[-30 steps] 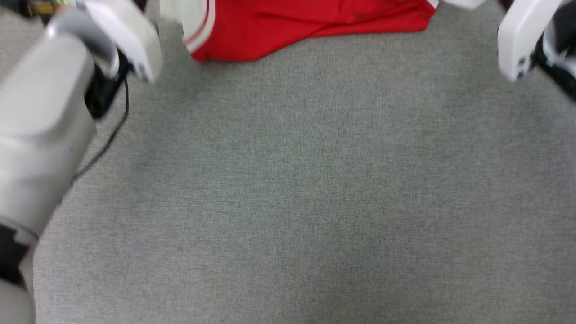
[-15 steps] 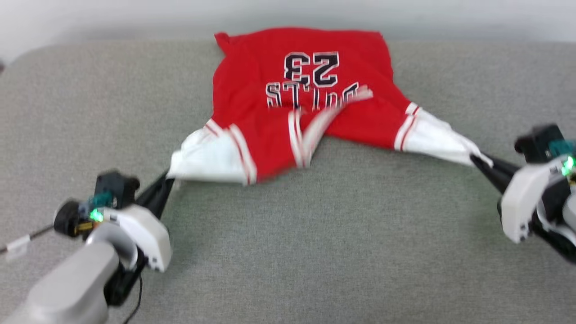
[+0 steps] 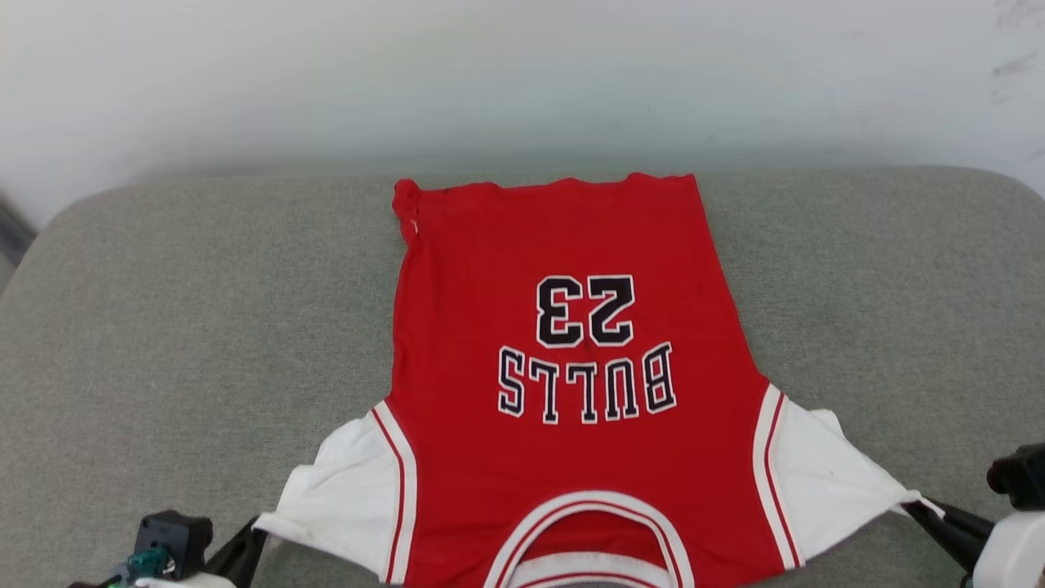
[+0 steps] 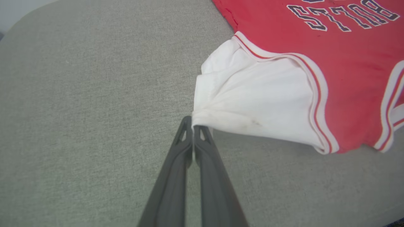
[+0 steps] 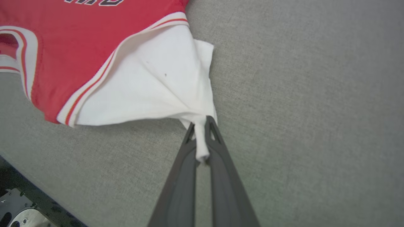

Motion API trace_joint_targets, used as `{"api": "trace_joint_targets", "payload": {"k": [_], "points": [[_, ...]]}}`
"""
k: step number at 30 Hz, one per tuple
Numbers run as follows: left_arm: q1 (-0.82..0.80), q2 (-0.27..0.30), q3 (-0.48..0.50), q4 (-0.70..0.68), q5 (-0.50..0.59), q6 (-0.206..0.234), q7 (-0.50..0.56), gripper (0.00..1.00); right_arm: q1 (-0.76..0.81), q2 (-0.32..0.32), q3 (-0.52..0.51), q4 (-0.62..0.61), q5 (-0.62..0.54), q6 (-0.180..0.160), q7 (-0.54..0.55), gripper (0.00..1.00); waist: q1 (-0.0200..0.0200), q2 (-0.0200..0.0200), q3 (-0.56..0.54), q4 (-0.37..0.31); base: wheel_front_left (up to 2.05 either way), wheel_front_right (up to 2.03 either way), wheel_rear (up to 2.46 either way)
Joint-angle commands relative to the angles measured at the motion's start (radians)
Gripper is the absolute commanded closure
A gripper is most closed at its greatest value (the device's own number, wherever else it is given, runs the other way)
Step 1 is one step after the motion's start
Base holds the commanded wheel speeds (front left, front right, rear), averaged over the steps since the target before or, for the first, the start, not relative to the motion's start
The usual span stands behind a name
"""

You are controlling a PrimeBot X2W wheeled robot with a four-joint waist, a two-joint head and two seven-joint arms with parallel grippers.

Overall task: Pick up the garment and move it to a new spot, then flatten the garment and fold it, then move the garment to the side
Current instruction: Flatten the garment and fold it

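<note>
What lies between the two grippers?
The jersey, spread face up: the left gripper pinches one white sleeve, the right gripper the other. The head view shows it.

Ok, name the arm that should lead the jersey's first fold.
Right, marginally: the right gripper has a jersey sleeve bunched deep in its grip; the left gripper pinches only a sleeve edge.

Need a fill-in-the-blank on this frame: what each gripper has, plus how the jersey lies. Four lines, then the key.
1. The left gripper is shut on a ____ sleeve of the garment.
2. The right gripper is shut on the other ____.
3. In the head view, the lettering reads BULLS, with the number ____.
4. The garment lies printed side ____ on the grey cushion.

Missing words: white; sleeve; 23; up
</note>
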Motion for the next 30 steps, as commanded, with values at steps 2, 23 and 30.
{"api": "trace_joint_targets", "payload": {"k": [2,23,30], "points": [[0.067,0.031,0.001,-0.048,-0.023,0.036,-0.001,1.0,0.094,-0.025,-0.039,-0.035,-0.005,-0.001,0.008,1.0,0.0003,0.0,-0.028,-0.003,0.0,0.0,0.0],[0.141,0.078,-0.022,-0.216,-0.017,0.118,0.018,1.0,0.425,-0.062,-0.455,-0.305,-0.122,-0.001,0.265,0.0,0.0003,0.0,-0.032,0.028,0.0,0.0,0.0],[0.082,0.082,-0.013,-0.246,0.028,0.129,0.022,1.0,0.342,-0.059,-0.738,-0.429,-0.196,-0.001,0.263,0.0,0.0003,0.0,0.036,0.045,0.0,0.0,0.0]]}}
